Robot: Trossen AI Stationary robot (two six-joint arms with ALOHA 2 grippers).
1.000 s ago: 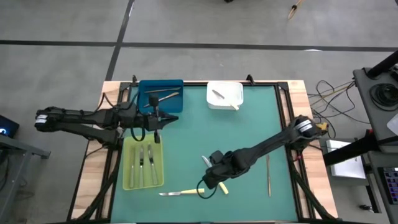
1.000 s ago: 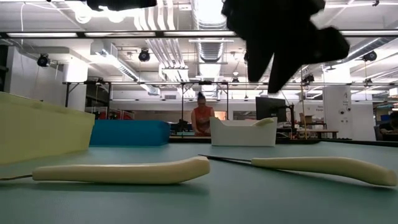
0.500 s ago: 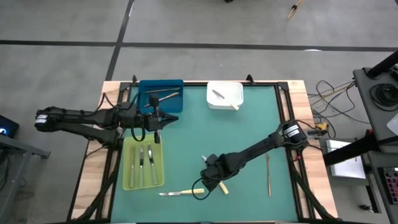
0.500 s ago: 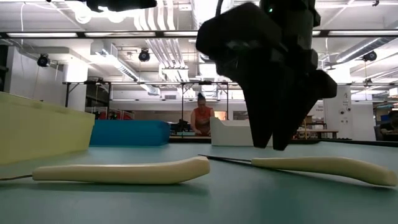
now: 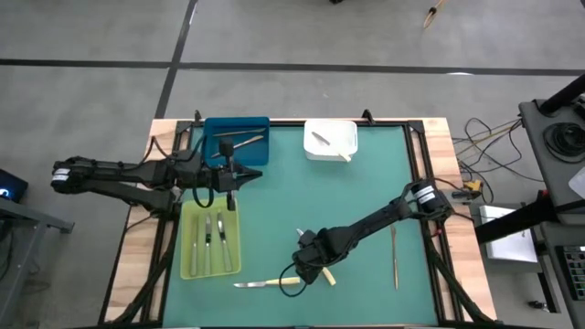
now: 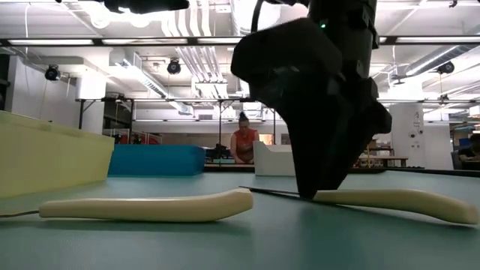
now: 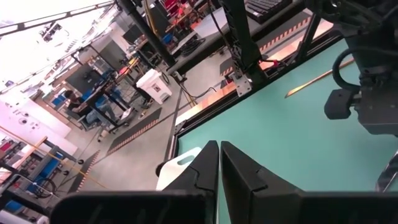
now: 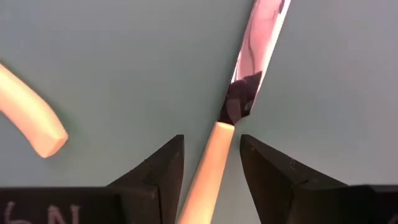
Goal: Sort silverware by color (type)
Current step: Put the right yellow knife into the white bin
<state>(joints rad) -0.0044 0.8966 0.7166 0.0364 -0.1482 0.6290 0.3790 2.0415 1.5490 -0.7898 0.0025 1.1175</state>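
Descent is what has changed. High view: the right gripper [image 5: 309, 263] has dropped low over a yellow-handled knife [image 5: 324, 273] on the worktop [image 5: 366, 201], a second knife [image 5: 267, 284] beside it; the left gripper [image 5: 239, 175] waits by the blue tray [image 5: 212, 137], jaws together. Low view: the right fingers now reach the handle. Right wrist view: jaws apart, straddling the handle, so the pick looks imminent.

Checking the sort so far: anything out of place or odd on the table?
Nothing damaged or spilled. Unsorted: two yellow-handled knives under the open right tool, plus a copper-coloured utensil near the right edge.
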